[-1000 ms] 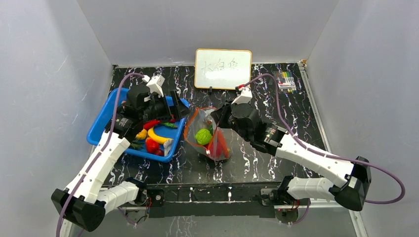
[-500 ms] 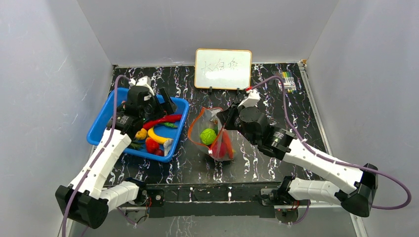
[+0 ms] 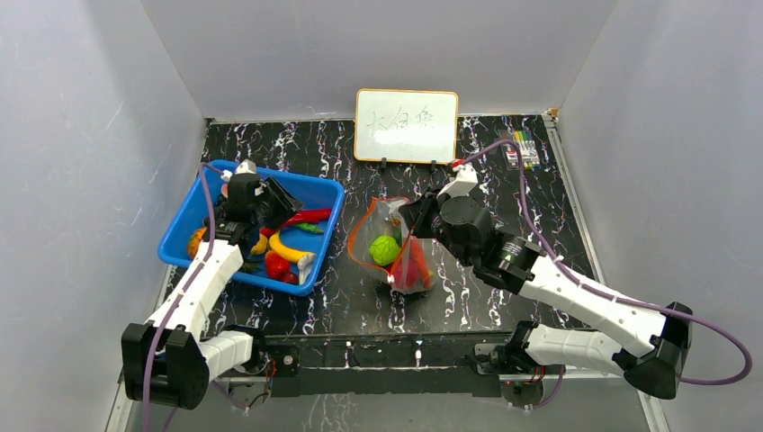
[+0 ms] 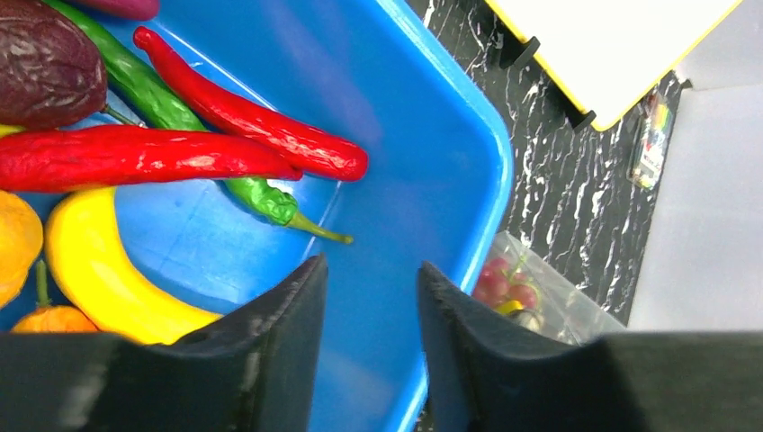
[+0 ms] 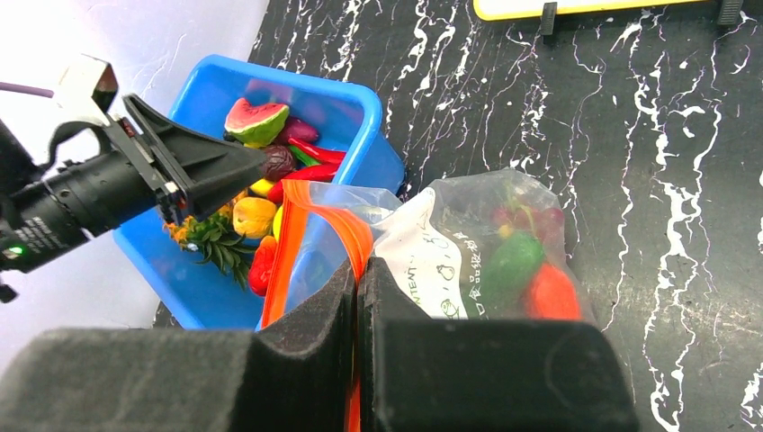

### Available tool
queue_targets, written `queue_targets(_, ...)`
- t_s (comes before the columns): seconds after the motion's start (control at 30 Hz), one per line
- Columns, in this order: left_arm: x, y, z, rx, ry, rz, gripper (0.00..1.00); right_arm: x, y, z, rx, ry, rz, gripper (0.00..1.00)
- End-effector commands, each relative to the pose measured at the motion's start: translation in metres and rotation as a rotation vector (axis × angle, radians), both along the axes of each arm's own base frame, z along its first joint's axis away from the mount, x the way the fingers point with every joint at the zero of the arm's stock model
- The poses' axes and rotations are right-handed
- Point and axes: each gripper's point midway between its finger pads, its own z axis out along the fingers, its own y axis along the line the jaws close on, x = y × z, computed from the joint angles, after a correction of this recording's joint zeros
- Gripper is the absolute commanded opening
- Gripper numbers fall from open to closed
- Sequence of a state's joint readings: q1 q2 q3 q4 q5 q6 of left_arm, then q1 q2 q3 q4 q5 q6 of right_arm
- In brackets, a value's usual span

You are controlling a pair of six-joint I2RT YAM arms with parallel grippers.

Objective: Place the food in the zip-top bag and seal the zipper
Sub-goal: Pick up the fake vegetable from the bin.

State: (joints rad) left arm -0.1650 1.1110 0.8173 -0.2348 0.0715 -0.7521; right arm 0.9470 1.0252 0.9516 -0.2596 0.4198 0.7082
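Observation:
The zip-top bag point(image 3: 392, 255) lies right of the blue basket, with a green round fruit point(image 3: 385, 249) and red pieces inside. My right gripper point(image 5: 357, 270) is shut on the red-orange zipper point(image 5: 301, 225) at the bag's mouth and holds it up. In the left wrist view, grapes point(image 4: 504, 283) show through the bag's clear plastic. My left gripper point(image 4: 372, 279) hangs open over the basket point(image 4: 477, 180), with nothing between its fingers. Below it lie a yellow banana point(image 4: 99, 270), two red chillies point(image 4: 261, 126) and a green chilli point(image 4: 171, 99). Seen from above, the left gripper point(image 3: 286, 196) points toward the bag.
A whiteboard point(image 3: 406, 125) stands at the back, with a pack of markers point(image 3: 522, 148) to its right. The basket point(image 3: 184, 220) also holds a watermelon slice point(image 5: 255, 121), a pineapple and other fruit. White walls close in on three sides.
My left gripper has pulled back left and lower over the basket, and its jaws have narrowed. The right gripper and the bag have shifted slightly right.

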Motion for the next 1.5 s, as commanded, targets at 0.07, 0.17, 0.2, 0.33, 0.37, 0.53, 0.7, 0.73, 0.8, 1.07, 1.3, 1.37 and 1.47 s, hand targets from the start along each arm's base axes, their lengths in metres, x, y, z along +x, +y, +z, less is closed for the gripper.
queue_targets(0.07, 0.016, 0.0, 0.011, -0.188, -0.125, 0.117, 0.43, 0.001, -0.003, 0.039, 0.105, -0.086, -0.016, 0.0)
queue_targets(0.17, 0.016, 0.009, -0.002, -0.237, -0.083, 0.222, 0.43, 0.001, -0.006, 0.04, 0.105, -0.087, -0.021, 0.0)
queue_targets(0.2, 0.016, 0.012, -0.006, -0.256, -0.066, 0.255, 0.43, 0.001, -0.006, 0.041, 0.106, -0.088, -0.023, 0.0)
queue_targets(0.33, 0.013, 0.019, -0.028, -0.339, 0.017, 0.383, 0.45, 0.001, -0.006, 0.043, 0.109, -0.089, -0.022, 0.0)
queue_targets(0.37, 0.012, 0.021, -0.033, -0.35, 0.037, 0.418, 0.45, 0.001, -0.006, 0.043, 0.107, -0.089, -0.021, 0.0)
queue_targets(0.53, 0.006, 0.042, -0.049, -0.326, 0.139, 0.602, 0.5, 0.0, -0.007, 0.045, 0.108, -0.09, -0.025, 0.0)
queue_targets(0.7, 0.009, 0.048, -0.056, -0.302, 0.209, 0.676, 0.51, 0.001, -0.007, 0.045, 0.105, -0.09, -0.028, 0.0)
queue_targets(0.73, 0.009, 0.049, -0.058, -0.3, 0.225, 0.687, 0.51, 0.001, -0.007, 0.045, 0.104, -0.091, -0.028, 0.0)
queue_targets(0.8, 0.011, 0.05, -0.06, -0.292, 0.245, 0.704, 0.5, 0.002, -0.006, 0.046, 0.102, -0.093, -0.026, 0.0)
queue_targets(1.07, 0.01, 0.06, -0.077, -0.254, 0.343, 0.802, 0.39, 0.003, -0.006, 0.05, 0.095, -0.102, -0.028, 0.0)
queue_targets(1.3, 0.016, 0.063, -0.091, -0.249, 0.351, 0.825, 0.38, 0.004, -0.005, 0.049, 0.091, -0.098, -0.026, 0.0)
queue_targets(1.37, 0.018, 0.063, -0.094, -0.248, 0.348, 0.822, 0.4, 0.004, -0.004, 0.05, 0.09, -0.099, -0.025, 0.0)
queue_targets(1.47, 0.019, 0.065, -0.101, -0.233, 0.359, 0.832, 0.41, 0.005, -0.004, 0.051, 0.087, -0.101, -0.026, 0.0)
